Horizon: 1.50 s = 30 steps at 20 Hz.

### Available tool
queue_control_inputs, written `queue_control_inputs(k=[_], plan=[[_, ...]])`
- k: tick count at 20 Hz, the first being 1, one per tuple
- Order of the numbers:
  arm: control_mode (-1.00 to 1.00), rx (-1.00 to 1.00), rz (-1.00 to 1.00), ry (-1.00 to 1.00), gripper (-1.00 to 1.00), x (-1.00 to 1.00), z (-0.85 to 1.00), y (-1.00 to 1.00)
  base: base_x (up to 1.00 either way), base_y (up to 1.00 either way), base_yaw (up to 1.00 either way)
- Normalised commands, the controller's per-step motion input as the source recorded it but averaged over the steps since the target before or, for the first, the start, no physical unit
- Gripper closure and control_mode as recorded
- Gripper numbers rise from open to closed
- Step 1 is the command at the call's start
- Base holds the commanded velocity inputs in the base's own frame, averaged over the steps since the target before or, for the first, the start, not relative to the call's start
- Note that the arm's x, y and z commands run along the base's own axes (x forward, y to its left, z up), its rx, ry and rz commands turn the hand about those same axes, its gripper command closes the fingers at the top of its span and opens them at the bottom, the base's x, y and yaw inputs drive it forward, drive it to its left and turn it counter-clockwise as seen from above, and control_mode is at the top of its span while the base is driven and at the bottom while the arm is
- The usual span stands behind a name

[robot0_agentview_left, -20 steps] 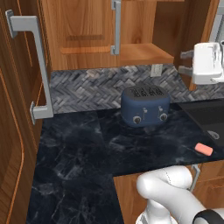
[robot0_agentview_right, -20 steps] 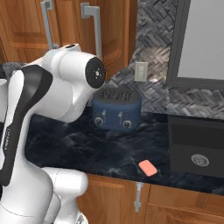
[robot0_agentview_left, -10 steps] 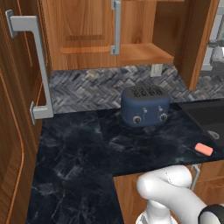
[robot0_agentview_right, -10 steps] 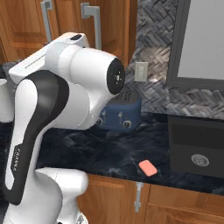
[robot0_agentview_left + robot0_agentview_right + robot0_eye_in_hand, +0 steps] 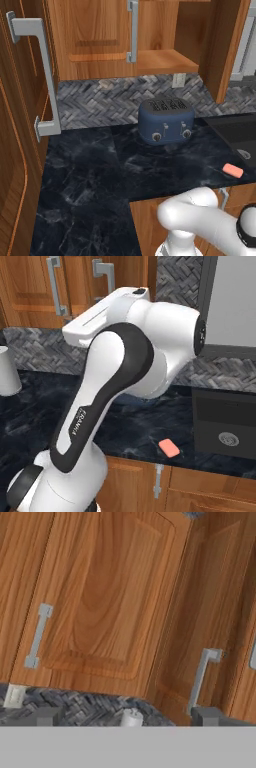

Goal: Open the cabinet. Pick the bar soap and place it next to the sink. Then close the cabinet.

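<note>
Salmon-pink bar soap (image 5: 232, 170) flat on black marble counter (image 5: 100, 175) beside sink (image 5: 240, 135), fingers (image 5: 47, 716) spread wide.

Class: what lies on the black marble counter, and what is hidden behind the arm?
On the counter: blue toaster, pink bar soap beside the sink. In the right base view the arm covers the toaster.

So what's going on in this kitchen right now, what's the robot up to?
The white robot arm is holding nothing; its gripper is open and faces the warm-brown wooden wall cabinet. One cabinet door stands swung open. The small salmon-pink bar soap already lies on the veined black marble counter, beside the black rectangular sink and apart from the blue toaster. What looks left is closing the cabinet.
</note>
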Motion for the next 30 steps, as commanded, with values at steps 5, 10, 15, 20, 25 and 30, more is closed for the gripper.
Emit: queue_control_inputs(k=[5, 10, 15, 20, 25, 30], plan=[[-1.00, 0.00, 0.00, 0.04, -1.00, 0.70, -0.23, -0.37, 0.00, 0.00, 0.00], [-1.00, 0.00, 0.00, 0.02, -1.00, 0.70, -0.58, 0.14, 0.00, 0.00, 0.00], [-1.00, -0.02, 0.00, 0.02, -1.00, 0.66, -0.66, 0.66, 0.00, 0.00, 0.00], [-1.00, -0.05, 0.00, 0.00, -1.00, 0.45, -0.43, 0.96, 0.00, 0.00, 0.00], [-1.00, -0.10, 0.00, -0.02, -1.00, 0.33, -0.26, 1.00, 0.00, 0.00, 0.00], [-1.00, -0.11, -0.01, -0.01, -1.00, 0.48, -0.06, 1.00, 0.00, 0.00, 0.00]])
